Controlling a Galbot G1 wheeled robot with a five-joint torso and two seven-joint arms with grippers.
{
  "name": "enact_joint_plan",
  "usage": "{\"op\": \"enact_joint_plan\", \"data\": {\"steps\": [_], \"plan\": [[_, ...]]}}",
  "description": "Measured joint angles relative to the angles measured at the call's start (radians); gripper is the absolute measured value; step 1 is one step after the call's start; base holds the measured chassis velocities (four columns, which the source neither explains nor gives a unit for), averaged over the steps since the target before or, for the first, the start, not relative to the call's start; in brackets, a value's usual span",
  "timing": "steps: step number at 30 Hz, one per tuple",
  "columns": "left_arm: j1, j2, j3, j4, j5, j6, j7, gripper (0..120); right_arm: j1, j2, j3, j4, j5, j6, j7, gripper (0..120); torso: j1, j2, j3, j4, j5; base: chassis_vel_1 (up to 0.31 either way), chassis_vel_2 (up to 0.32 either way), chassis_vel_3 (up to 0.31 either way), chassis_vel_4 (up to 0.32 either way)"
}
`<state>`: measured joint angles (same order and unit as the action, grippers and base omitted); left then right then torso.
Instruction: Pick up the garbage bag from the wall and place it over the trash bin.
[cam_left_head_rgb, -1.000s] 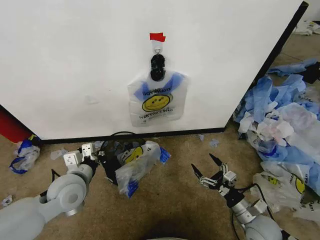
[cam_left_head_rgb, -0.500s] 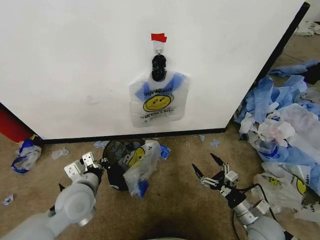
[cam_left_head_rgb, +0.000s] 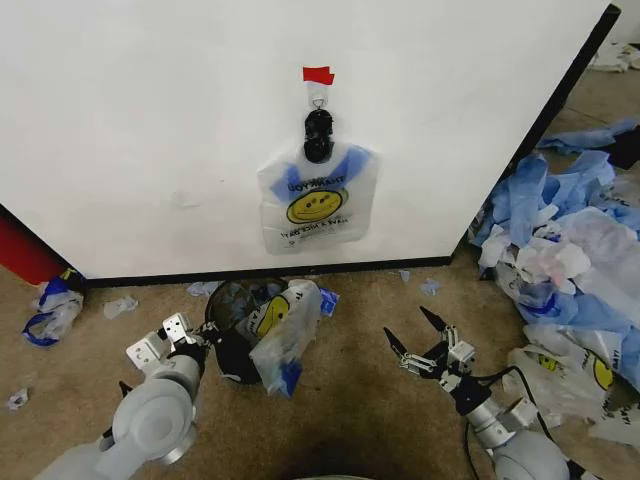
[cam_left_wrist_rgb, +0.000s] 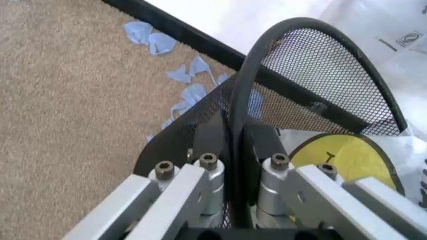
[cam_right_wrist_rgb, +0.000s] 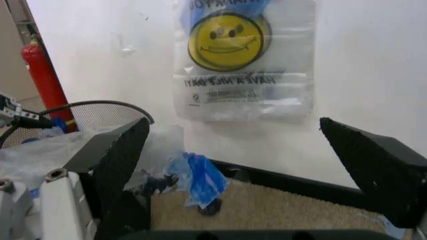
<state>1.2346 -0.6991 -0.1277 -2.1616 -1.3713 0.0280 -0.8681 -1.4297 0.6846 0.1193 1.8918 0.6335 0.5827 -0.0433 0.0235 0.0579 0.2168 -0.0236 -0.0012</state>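
My left gripper (cam_left_wrist_rgb: 230, 150) is clenched on the trash bin (cam_left_head_rgb: 232, 330) rim (bin apparently tilted); my right gripper (cam_left_head_rgb: 420, 340) stands released, garbage bag (cam_right_wrist_rgb: 243, 60) hanging beyond its jaws.

The thin translucent white plastic garbage bag (cam_left_head_rgb: 315, 205) hanging on the white wall carries a yellow smiley face; its print shows mirrored, reading "THANK YOU" above and "HAVE A NICE DAY" below
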Motion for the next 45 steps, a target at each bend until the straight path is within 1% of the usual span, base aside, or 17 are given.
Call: {"op": "enact_joint_plan", "data": {"steps": [5,10,15,19,25,27,31,33,35,36,38,41,45], "plan": [[-0.027,0.036,0.001,-0.009,-0.024,0.0,0.0,3,-0.002,0.001,0.004,0.002,0.0,0.001,0.0,96,0.0,0.0,0.0,-0.0005,-0.0009,0.0,0.0,0.0,0.0],[-0.031,0.055,-0.005,-0.012,-0.03,0.001,0.0,3,0.0,0.001,0.004,0.004,0.0,0.0,0.001,96,0.0,0.0,0.0,-0.0007,-0.0008,0.0,0.0,0.0,0.0],[-0.035,0.075,-0.008,-0.009,-0.03,0.0,0.002,3,0.001,0.001,0.004,0.004,0.0,0.0,0.001,96,0.0,0.0,0.0,-0.0006,-0.0009,0.0,0.0,0.0,0.0],[-0.063,0.097,-0.006,0.011,-0.032,-0.004,0.006,3,0.0,0.001,0.003,0.004,0.0,0.0,0.001,96,0.0,0.0,0.0,-0.0004,-0.0003,0.0,0.0,0.0,0.0],[-0.087,0.116,-0.003,0.017,-0.048,-0.005,0.006,3,0.0,-0.001,0.004,0.004,0.0,0.0,0.001,96,0.0,0.0,0.0,-0.0001,-0.0001,0.0,0.0,0.0,0.0],[-0.095,0.121,-0.003,0.011,-0.056,-0.006,0.003,3,0.001,-0.002,0.004,0.003,0.001,0.0,0.001,96,0.0,0.0,0.0,-0.0001,-0.0001,0.0,0.0,0.0,0.0],[-0.103,0.142,-0.01,-0.04,-0.084,-0.005,-0.013,3,0.006,-0.004,0.003,0.002,0.003,0.0,0.001,95,0.0,0.0,0.0,0.0,0.0001,0.0,0.0,0.0,0.0],[-0.103,0.143,-0.013,-0.049,-0.087,-0.004,-0.016,3,0.006,-0.004,0.003,0.002,0.004,0.0,0.001,95,0.0,0.0,0.0,0.0,0.0,0.0,0.0,0.0,0.0],[-0.097,0.145,-0.026,-0.081,-0.1,-0.001,-0.031,3,0.007,-0.005,0.002,0.003,0.004,0.0,0.001,95,0.0,0.0,0.0,0.0,0.0001,0.0,0.0,0.0,0.0],[-0.085,0.143,-0.043,-0.104,-0.111,0.001,-0.043,3,0.007,-0.007,0.002,0.003,0.004,-0.001,0.001,95,0.0,0.0,0.0,-0.0001,0.0002,0.0,0.0,0.0,0.0],[-0.062,0.137,-0.066,-0.123,-0.116,0.002,-0.052,3,0.008,-0.009,0.002,0.003,0.004,-0.001,0.001,96,0.0,0.0,0.0,-0.0001,0.0001,0.0,0.0,0.0,0.0],[-0.043,0.129,-0.083,-0.129,-0.12,0.001,-0.064,3,0.009,-0.011,0.001,0.004,0.005,-0.002,0.001,96,0.0,0.0,0.0,0.0,0.0,0.0,0.0,0.0,0.0],[-0.01,0.097,-0.117,-0.13,-0.133,-0.008,-0.098,3,0.01,-0.015,0.0,0.007,0.006,-0.003,0.002,96,0.0,0.0,0.0,0.0002,0.0,0.0,0.0,0.0,0.0]]}}
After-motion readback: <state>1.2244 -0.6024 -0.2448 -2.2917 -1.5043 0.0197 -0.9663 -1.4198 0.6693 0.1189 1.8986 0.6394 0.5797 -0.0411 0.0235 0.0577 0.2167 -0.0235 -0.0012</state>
